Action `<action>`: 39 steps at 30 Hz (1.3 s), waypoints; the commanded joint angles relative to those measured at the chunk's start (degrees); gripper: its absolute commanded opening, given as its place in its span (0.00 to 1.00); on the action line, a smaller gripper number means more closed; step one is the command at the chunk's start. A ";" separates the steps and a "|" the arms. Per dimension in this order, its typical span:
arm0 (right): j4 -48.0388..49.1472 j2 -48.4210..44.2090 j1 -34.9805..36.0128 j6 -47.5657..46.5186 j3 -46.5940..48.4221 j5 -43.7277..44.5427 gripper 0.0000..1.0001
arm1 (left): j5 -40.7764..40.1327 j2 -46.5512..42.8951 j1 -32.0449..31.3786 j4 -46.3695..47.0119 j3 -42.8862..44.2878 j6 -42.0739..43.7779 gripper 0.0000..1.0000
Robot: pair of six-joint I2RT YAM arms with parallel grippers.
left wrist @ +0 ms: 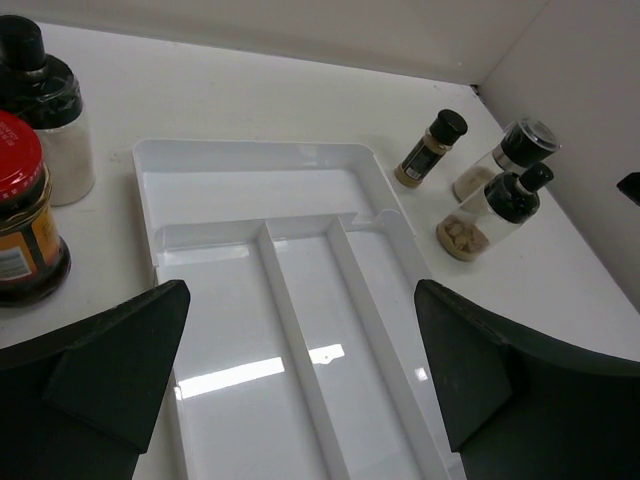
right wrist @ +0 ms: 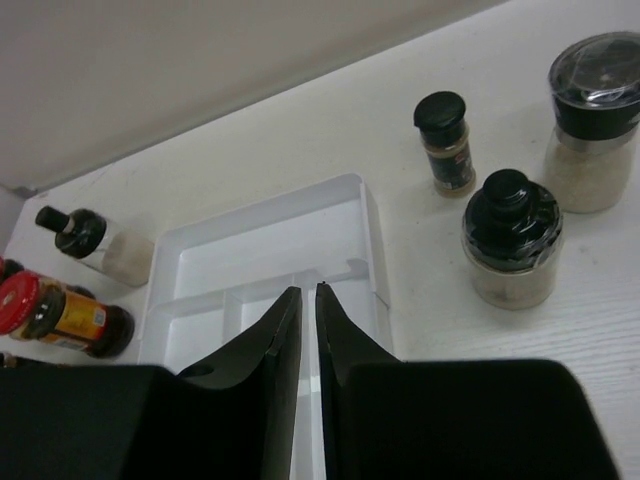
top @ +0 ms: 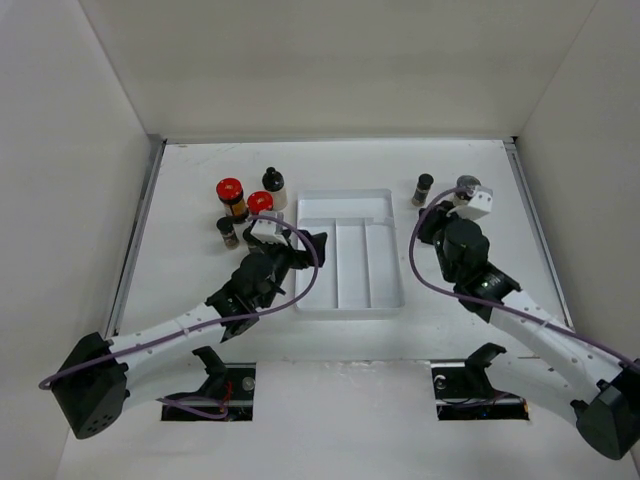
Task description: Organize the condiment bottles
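No bottle sits in the tray (top: 352,208), so I'm at the first pick. Two red-capped jars stand on the worktop (top: 185,260) just left of the tray, and the grey-lidded jar (top: 466,184) stands to its right. The left gripper (left wrist: 300,380) gapes over the tray's left edge. The right gripper (right wrist: 309,340) is pinched together and empty. Next, I judge, the right swings onto a bottle right of the tray.

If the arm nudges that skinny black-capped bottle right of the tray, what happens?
The skinny bottle stands upright, tall for its narrow base, so a high push would probably tip it. Its round body would then likely roll. Small, so probably light.

Tray (top: 345,212) mid-table, five bottles (top: 260,203) left, three bottles (top: 423,188) right
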 commanded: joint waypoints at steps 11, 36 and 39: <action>-7.02 14.77 -12.59 -6.89 11.86 5.06 0.79 | 7.33 0.88 -1.15 11.02 -3.17 1.31 0.44; -2.81 36.67 -19.54 -6.36 18.11 -0.75 0.63 | 7.78 4.93 -0.88 15.33 -4.58 0.26 0.71; -2.11 34.57 -19.28 -6.27 17.32 0.22 0.53 | 7.43 3.09 -0.88 15.67 -5.36 0.17 0.71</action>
